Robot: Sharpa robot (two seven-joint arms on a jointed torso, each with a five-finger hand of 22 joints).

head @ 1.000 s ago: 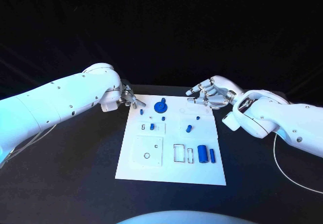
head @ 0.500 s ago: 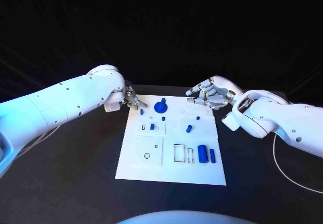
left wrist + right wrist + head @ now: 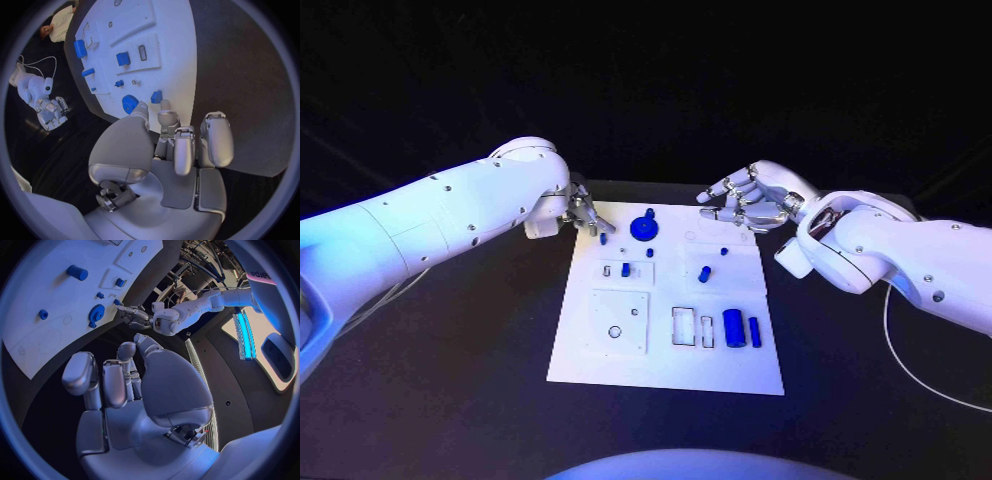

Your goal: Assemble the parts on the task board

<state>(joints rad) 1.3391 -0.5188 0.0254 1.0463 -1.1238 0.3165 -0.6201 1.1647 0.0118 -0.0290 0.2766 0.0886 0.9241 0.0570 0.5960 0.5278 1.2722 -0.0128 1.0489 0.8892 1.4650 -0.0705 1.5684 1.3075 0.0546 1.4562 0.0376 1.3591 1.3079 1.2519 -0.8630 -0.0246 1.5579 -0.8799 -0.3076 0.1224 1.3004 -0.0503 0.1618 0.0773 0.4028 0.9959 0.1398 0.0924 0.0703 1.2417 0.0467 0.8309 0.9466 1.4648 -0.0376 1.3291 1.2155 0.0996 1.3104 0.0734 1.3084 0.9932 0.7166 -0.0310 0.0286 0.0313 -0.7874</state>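
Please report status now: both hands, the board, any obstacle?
Left robot hand empty at the task board's far left corner. Right robot hand empty, far right corner. Blue parts untouched. No obstacle seen.

No readable text, labels, brand names or numbers appear on the task board [image 3: 668,330], the blue parts [image 3: 734,325], the bench [image 3: 473,380] or either arm. A few dark letters sit on a pale panel at the rim of the right wrist view, too small to read.
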